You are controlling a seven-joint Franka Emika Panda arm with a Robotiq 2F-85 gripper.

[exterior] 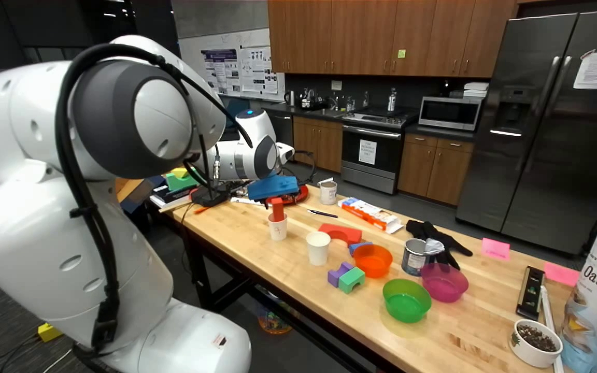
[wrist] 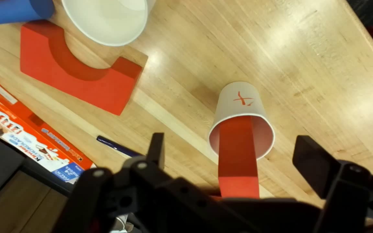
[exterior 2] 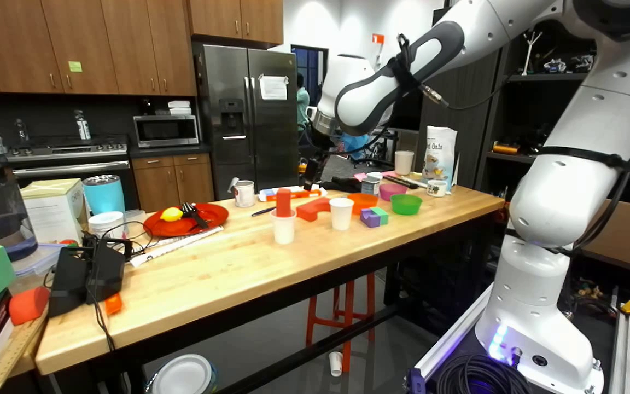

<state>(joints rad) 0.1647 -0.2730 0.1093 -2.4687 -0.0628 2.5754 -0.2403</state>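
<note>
Hovering, jaws spread, one gripper (wrist: 229, 142) faces one red block (wrist: 237, 155) in one cup (wrist: 233, 105).

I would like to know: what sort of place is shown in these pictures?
It looks like a kitchen area, probably in a robotics lab. A tall dark metal refrigerator and a silver box-shaped microwave suggest the kitchen; a large white jointed robot arm suggests the lab.
</note>
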